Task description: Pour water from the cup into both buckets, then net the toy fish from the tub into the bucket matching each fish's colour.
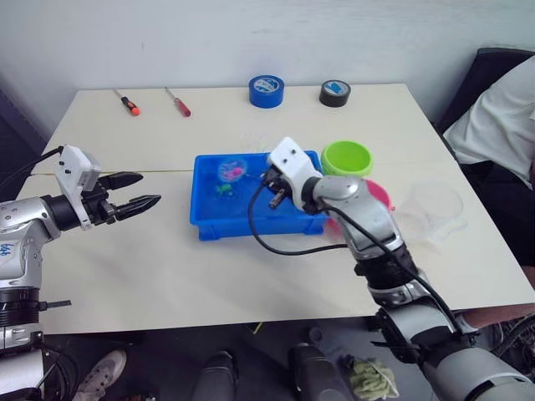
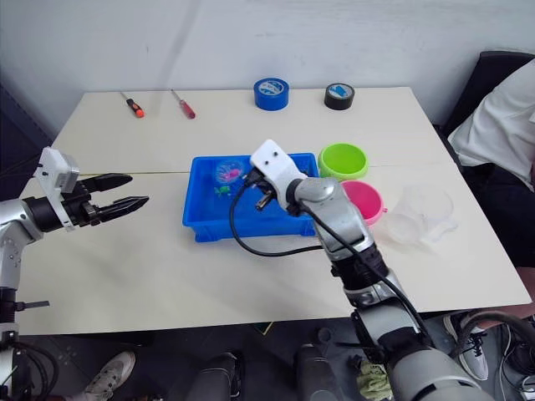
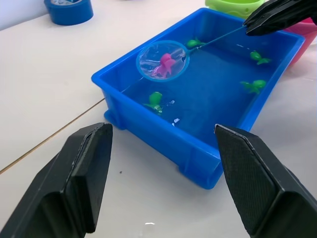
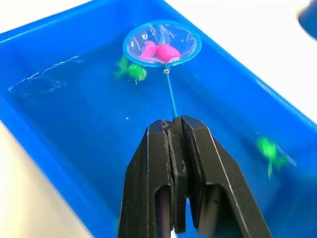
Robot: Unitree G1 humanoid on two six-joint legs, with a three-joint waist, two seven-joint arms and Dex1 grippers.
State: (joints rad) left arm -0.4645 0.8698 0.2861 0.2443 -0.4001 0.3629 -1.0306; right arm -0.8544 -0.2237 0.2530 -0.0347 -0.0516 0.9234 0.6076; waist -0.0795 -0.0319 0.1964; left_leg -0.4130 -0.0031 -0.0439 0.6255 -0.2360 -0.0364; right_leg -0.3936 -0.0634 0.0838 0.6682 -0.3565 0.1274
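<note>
Pale tabletop against a white wall, read from my left: my left gripper [image 1: 146, 190] hovers with its black fingers spread wide and empty, well apart from the shallow bright blue plastic tub [image 1: 219, 224] at the table's middle. Over that tub my right gripper [image 4: 173, 130] has its jaws pressed shut on the thin stick handle of the small round blue-rimmed hoop net [image 4: 161, 43], and the stick runs straight out from my fingertips, so the net's long axis is the line of my own fingers. In the hoop, at the far end of that stick, lies a pink plastic toy fish [image 4: 159, 51]; a tiny green plastic fish [image 4: 134, 71] sits in the water just beside the hoop. Rightward, the round lime green pail [image 1: 346, 156] and the round pink pail [image 2: 363, 200] stand touching the tub's right end, the pink one nearer me. My judgement: the catch must swing rightward over the tub's rim to the pink pail. Furthest right stands the clear plastic measuring cup [image 2: 420, 213].
</note>
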